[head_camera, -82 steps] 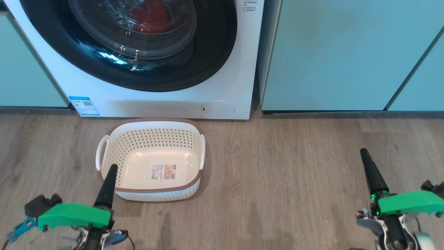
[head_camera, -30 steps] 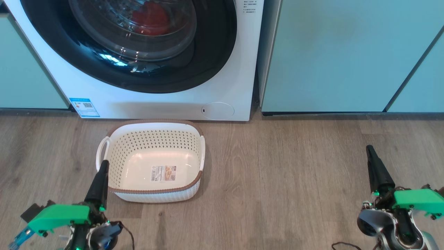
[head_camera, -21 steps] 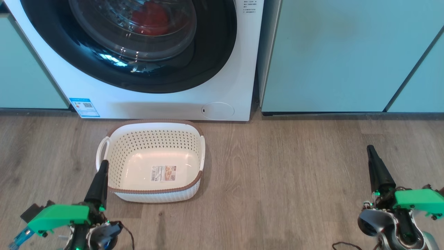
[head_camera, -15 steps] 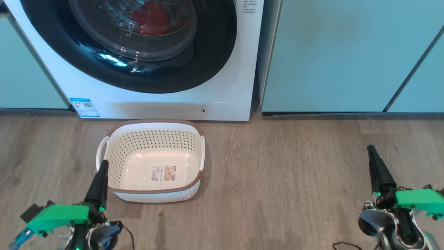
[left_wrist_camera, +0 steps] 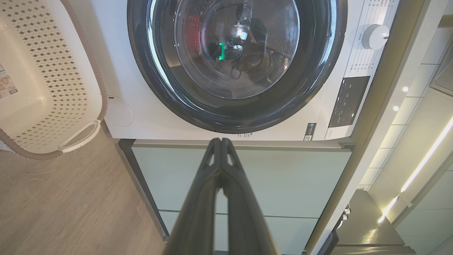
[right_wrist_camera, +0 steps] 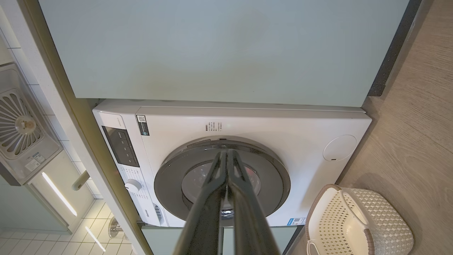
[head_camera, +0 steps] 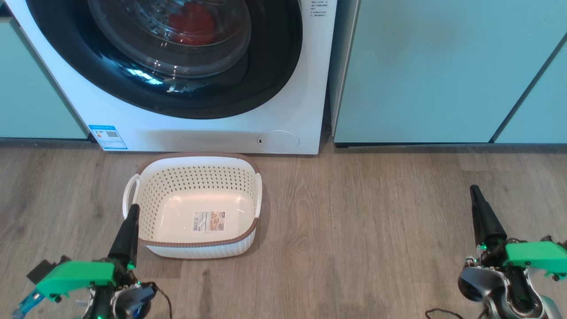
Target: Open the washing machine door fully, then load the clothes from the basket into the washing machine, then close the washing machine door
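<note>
The washing machine stands at the far side of the floor with the washing machine door shut against its front. Red clothes show behind the door's glass, inside the drum. The cream basket sits on the floor just before the machine, holding nothing but its base label. My left gripper is shut, its tip over the basket's left rim. My right gripper is shut above bare floor far to the right. In the left wrist view, the shut left gripper points below the door. In the right wrist view, the right gripper points at the door.
Pale teal cabinets flank the machine on the right and on the left. Wood-look floor stretches between the basket and my right gripper. A control panel and dial sit on the machine's front.
Since the earliest frame both grippers have barely moved, the left one still at the basket's left rim. Nothing has moved over the last second.
</note>
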